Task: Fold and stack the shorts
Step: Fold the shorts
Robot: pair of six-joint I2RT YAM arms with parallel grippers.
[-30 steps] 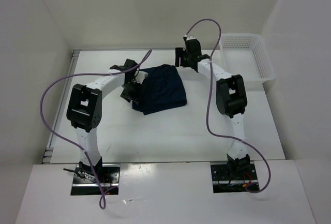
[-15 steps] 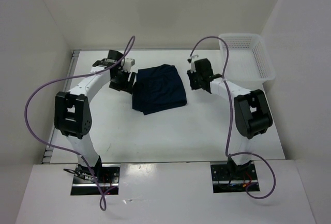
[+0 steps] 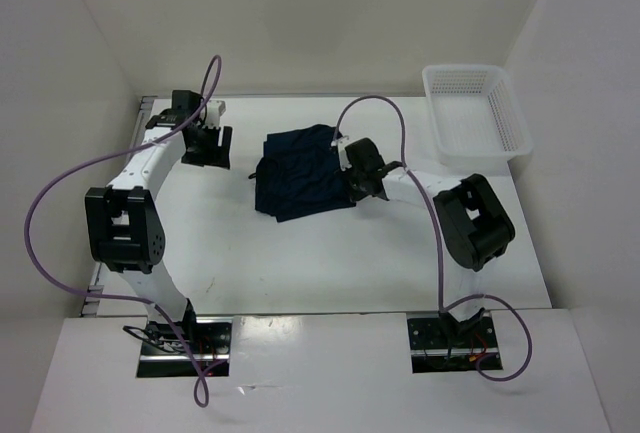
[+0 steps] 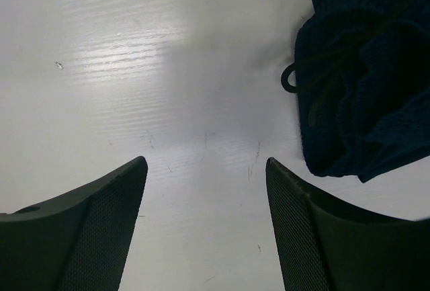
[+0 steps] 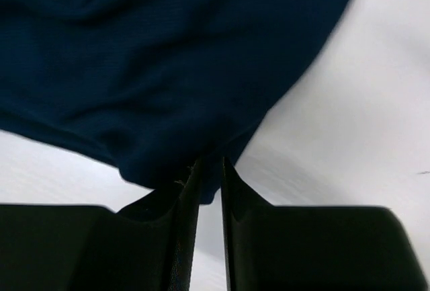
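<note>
**Fig.** The shorts (image 3: pixel 303 173) lie as a folded, roughly square bundle on the middle of the tabletop (image 3: pixel 300 253), with no clear long axis. The right fingers (image 5: pixel 181 237) are pinched nearly together on the hem at the bundle's right edge, and the cloth spreads ahead of the tips and to their left. The left fingers (image 4: pixel 94 230) are spread over bare tabletop and grasp nothing. From them, the shorts and the drawstring (image 4: pixel 290 79) lie ahead and to the right, apart. The right arm is nearer, so the next move probably falls to it.

The white table (image 3: pixel 300 263) bears the dark navy shorts (image 3: pixel 300 178), lying in a flat, folded bundle. A white mesh basket (image 3: pixel 470 113) stands well apart from the shorts, to their far right.
</note>
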